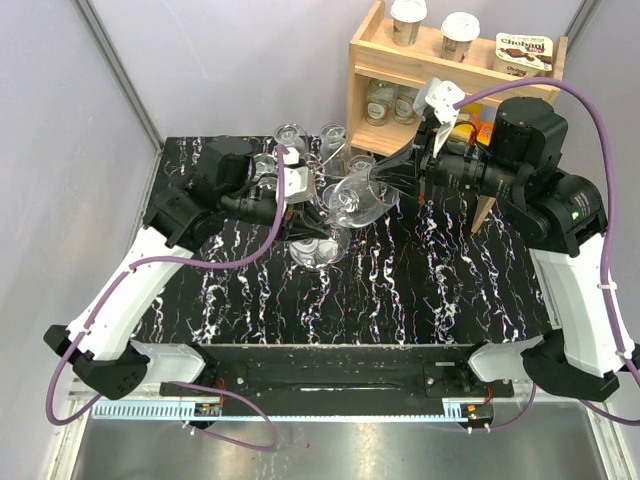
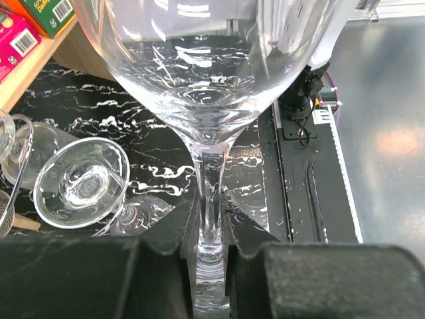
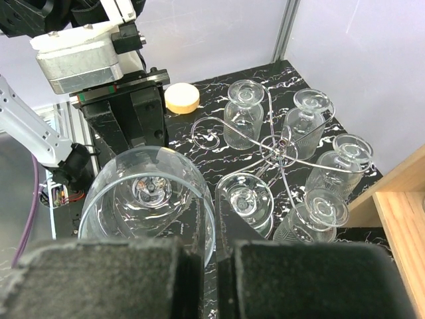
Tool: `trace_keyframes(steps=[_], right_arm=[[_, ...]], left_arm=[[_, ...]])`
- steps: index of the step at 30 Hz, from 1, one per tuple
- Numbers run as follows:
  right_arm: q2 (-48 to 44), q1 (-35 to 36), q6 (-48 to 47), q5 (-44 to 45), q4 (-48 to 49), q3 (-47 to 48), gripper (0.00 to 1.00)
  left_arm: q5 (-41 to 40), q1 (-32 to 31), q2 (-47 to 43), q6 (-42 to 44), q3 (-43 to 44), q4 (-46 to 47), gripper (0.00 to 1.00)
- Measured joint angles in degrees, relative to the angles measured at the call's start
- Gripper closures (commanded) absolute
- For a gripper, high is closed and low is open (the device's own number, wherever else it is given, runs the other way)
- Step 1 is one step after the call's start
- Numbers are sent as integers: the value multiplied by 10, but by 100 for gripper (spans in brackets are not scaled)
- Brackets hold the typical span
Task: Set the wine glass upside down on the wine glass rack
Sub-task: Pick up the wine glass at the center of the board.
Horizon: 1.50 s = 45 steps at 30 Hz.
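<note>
The clear wine glass (image 1: 355, 200) hangs on its side above the black marble table, between my two grippers. My left gripper (image 2: 211, 226) is shut on its stem (image 2: 210, 193), and the bowl (image 2: 199, 66) fills the left wrist view. My right gripper (image 3: 216, 226) is shut on the rim of the bowl (image 3: 146, 199), one finger inside and one outside. The silver wine glass rack (image 3: 279, 151) stands just behind the glass, with several glasses (image 3: 243, 113) hanging upside down on its curled arms.
A wooden shelf unit (image 1: 400, 90) with cups and a yogurt tub stands at the back right, close to my right arm. A round yellow disc (image 3: 182, 98) lies on the table behind the left arm. Coloured boxes (image 2: 40, 13) sit on the lower shelf.
</note>
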Motion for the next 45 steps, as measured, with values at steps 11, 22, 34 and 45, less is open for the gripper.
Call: trace_keyframes(steps=[11, 22, 34, 45], right_arm=[[-37, 0, -12, 12, 19, -73, 49], [-45, 0, -28, 9, 8, -48, 15], [-21, 0, -46, -51, -22, -11, 4], [18, 0, -33, -82, -30, -4, 6]], left_arm=[[-116, -2, -20, 77, 23, -93, 100], [-195, 0, -58, 150, 107, -173, 100], [-321, 0, -27, 276, 183, -289, 100], [-458, -32, -23, 412, 194, -309, 100]])
